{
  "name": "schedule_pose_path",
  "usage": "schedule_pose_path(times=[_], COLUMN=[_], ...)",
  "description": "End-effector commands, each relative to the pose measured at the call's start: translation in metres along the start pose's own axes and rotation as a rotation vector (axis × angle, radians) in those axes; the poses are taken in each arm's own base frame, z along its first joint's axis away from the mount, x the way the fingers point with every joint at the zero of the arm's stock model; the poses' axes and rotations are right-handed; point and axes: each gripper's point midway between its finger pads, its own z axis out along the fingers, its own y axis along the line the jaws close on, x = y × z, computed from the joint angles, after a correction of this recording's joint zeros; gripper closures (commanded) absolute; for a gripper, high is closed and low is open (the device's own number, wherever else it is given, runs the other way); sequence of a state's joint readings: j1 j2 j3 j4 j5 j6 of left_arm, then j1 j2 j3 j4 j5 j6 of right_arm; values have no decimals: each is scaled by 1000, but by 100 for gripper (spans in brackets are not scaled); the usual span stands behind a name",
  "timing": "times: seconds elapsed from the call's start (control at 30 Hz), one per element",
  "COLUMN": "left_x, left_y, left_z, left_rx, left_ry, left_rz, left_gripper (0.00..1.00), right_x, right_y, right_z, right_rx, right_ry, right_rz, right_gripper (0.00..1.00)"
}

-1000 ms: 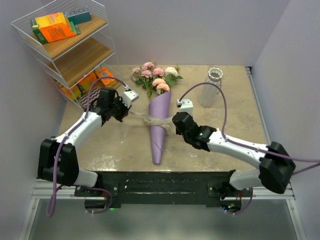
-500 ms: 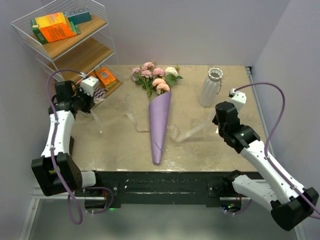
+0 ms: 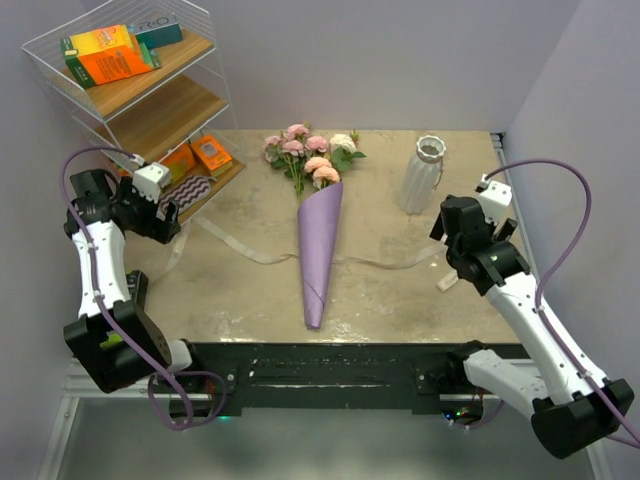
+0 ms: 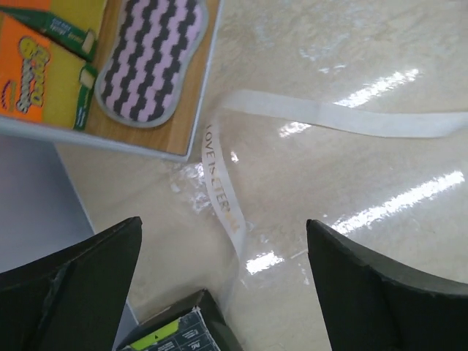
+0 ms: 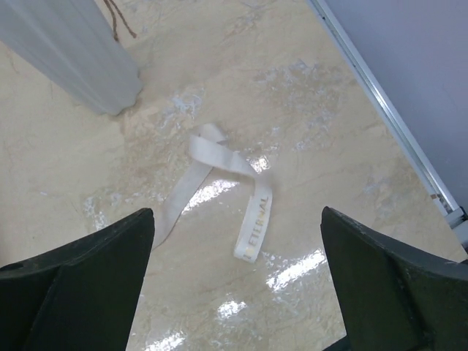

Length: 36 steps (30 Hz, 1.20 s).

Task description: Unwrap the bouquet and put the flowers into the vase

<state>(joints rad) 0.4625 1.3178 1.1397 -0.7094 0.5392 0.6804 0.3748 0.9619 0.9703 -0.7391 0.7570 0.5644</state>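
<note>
My left gripper point(image 4: 223, 223) and right gripper point(image 5: 238, 216), which pinched the ribbon point(image 3: 240, 250) just beside the bouquet point(image 3: 320, 240) a second ago, now sit well out to either side of it, jaws spread wide. The ribbon, held up at both ends half a second ago, is out of both grips and lies slack on the table point(image 3: 400, 290), trailing away from the bouquet on both sides.

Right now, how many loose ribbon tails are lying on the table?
2. One ribbon tail runs left from the purple paper cone to the corner of the shelf rack. The other tail runs right and ends near the vase. None looks hidden.
</note>
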Motion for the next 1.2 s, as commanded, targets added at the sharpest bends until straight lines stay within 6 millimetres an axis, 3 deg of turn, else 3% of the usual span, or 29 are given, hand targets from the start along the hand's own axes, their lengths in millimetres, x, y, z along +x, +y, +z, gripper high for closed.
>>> schedule_pose_path(times=[0.0, 0.1, 0.13, 0.2, 0.23, 0.3, 0.33, 0.43, 0.63, 0.83, 1.17], left_x=[-46, -67, -75, -93, -95, -107, -109, -124, -144, -162, -146], left_y=[-57, -113, -141, -164, -191, -211, -231, -253, -272, -268, -274], left_z=[-32, -36, -31, -22, -14, 2, 14, 43, 99, 142, 188], left_rx=[266, 496, 587, 654, 734, 776, 842, 916, 974, 934, 928], left_ry=[-179, -248, -265, -327, -309, -336, -314, -308, -273, -295, -201], left_rz=[112, 225, 275, 321, 309, 358, 359, 359, 352, 331, 329], left_gripper=[1, 1, 1, 1, 1, 1, 1, 1, 2, 2, 11], right_x=[-32, -47, -49, -54, -55, -60, -59, -59, -53, -50, -57], right_y=[-3, 3, 4, 9, 11, 15, 22, 26, 28, 37, 48], right_z=[-18, -29, -31, -37, -40, -49, -53, -61, -71, -80, -87], right_rx=[-40, -120, -138, -182, -205, -269, -323, -381, -442, -524, -582], right_ry=[-82, -128, -133, -145, -145, -166, -162, -168, -151, -148, -149], right_rz=[56, 73, 71, 60, 53, 38, 31, 7, -9, -3, -6], right_gripper=[1, 1, 1, 1, 1, 1, 1, 1, 2, 6, 13])
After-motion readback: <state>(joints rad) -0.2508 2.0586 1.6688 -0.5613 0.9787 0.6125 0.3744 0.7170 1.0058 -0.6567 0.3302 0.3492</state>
